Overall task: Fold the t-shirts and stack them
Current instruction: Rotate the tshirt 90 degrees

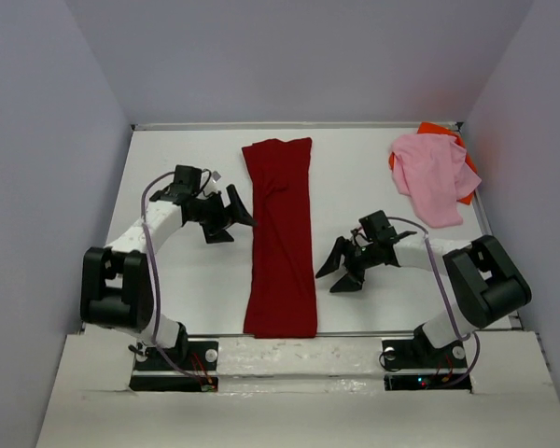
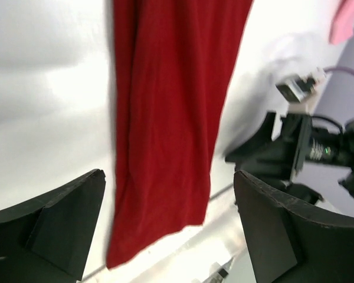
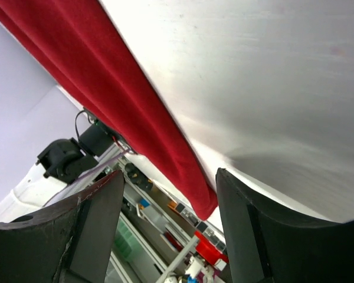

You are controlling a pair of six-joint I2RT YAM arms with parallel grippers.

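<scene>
The white worktop [image 1: 191, 280] spreads in front of my 2 arms. Down its middle lies the dark red t-shirt [image 1: 282, 238], folded into 1 long narrow strip that runs from the far side to the near edge, flat apart from a few creases near its far end. In the far right corner the light pink t-shirt [image 1: 434, 173] sits in a loose crumpled heap, well apart from the red one. It lies on top of the bright orange t-shirt [image 1: 433, 128], which shows only as slivers at the far edge and the right side of the heap.

My left pincer [image 1: 235, 224] hangs just beside the left edge of the red strip, toward its far half. Its 2 fingers stand spread wide and grip nothing. My right pincer [image 1: 329, 280] sits just off the strip's right edge, toward the near half. Its fingers are also parted and empty. From the wrist views, the red cloth lies beyond both pairs of fingertips, not between them.
</scene>
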